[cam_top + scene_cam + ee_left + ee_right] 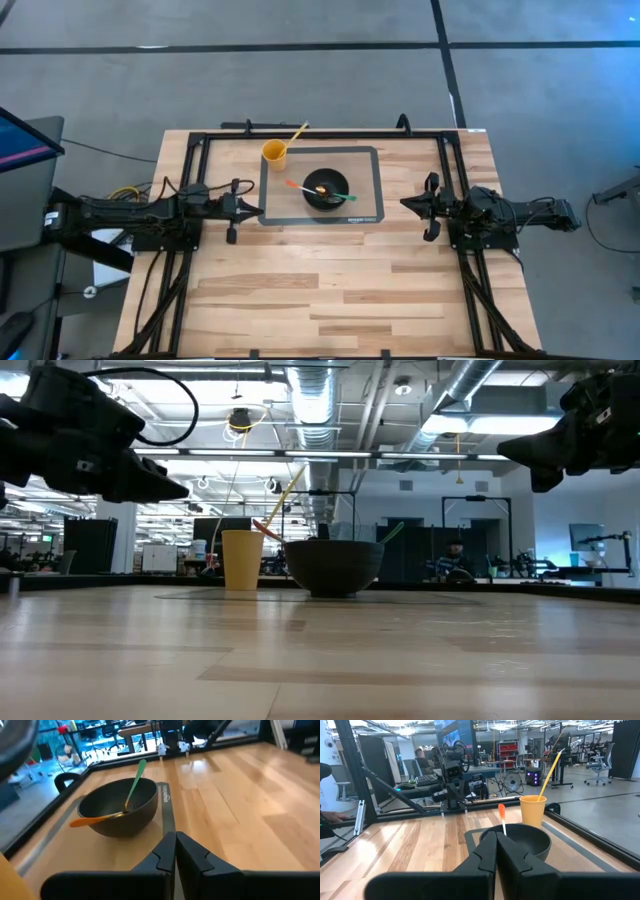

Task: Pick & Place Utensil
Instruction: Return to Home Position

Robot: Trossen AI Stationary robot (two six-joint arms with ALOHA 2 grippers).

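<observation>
A black bowl (326, 187) sits on a grey mat (370, 160) at the table's far middle. Two utensils rest in the bowl, leaning over its rim: one with an orange handle (87, 820), one with a green handle (136, 781). A yellow cup (275, 153) stands at the mat's far left corner with a yellow utensil (298, 131) sticking out. My left gripper (258, 211) hovers shut at the mat's left edge. My right gripper (405, 203) hovers shut to the mat's right. Neither touches anything.
A black metal frame (320, 133) runs along the table's far edge and down both sides beside the arms. Bare wood (320, 290) fills the near half of the table. A monitor (25, 135) stands beyond the left edge.
</observation>
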